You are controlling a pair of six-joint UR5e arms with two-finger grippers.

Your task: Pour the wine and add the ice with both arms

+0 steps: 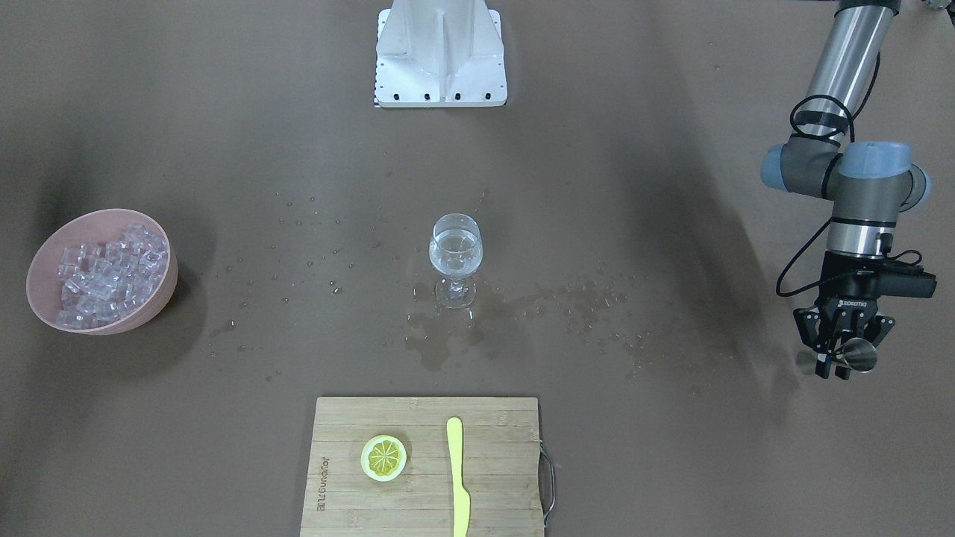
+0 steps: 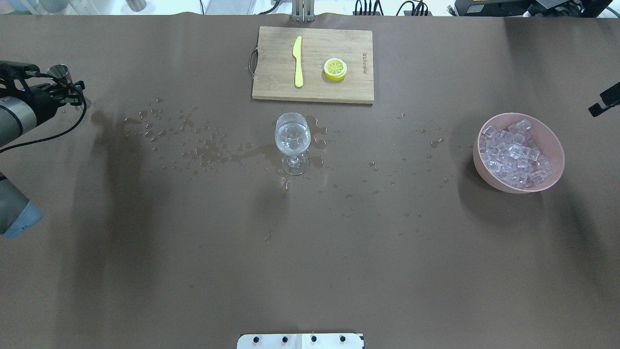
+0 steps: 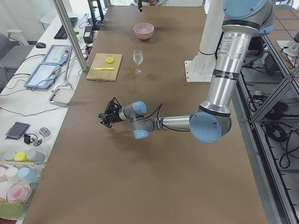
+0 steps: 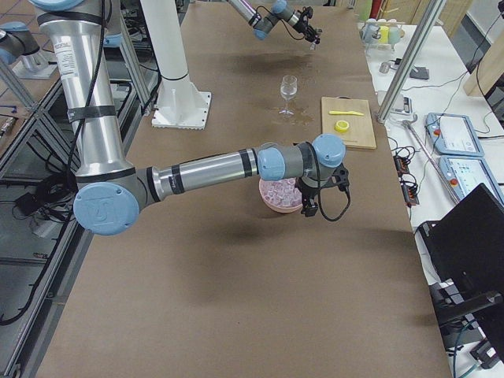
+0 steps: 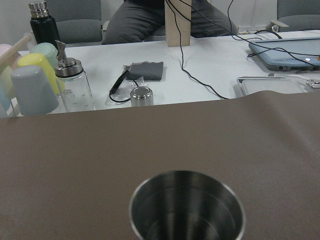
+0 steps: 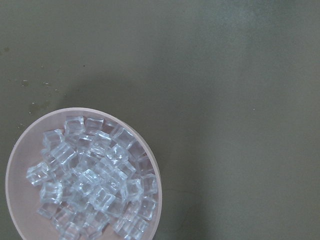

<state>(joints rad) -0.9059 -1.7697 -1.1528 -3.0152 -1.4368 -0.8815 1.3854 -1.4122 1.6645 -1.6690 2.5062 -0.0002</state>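
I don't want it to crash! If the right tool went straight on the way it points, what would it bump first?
Probably the brown table beside the pink bowl of ice. The right tool hangs near the bowl's edge, so it might catch the rim instead; depth is unclear.

Glass [image 2: 292,148] w/ wine [image 2: 292,135] at centre; board [image 2: 271,58] w/ knife [image 2: 298,60], lemon [image 2: 335,69] beyond it; ice [image 2: 516,152] in bowl [image 2: 546,132] robot's R; metal cup [image 2: 60,71] far L.

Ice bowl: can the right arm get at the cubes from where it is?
Probably yes. The right gripper hangs close by the pink bowl, the ice lies uncovered, and nothing stands between.
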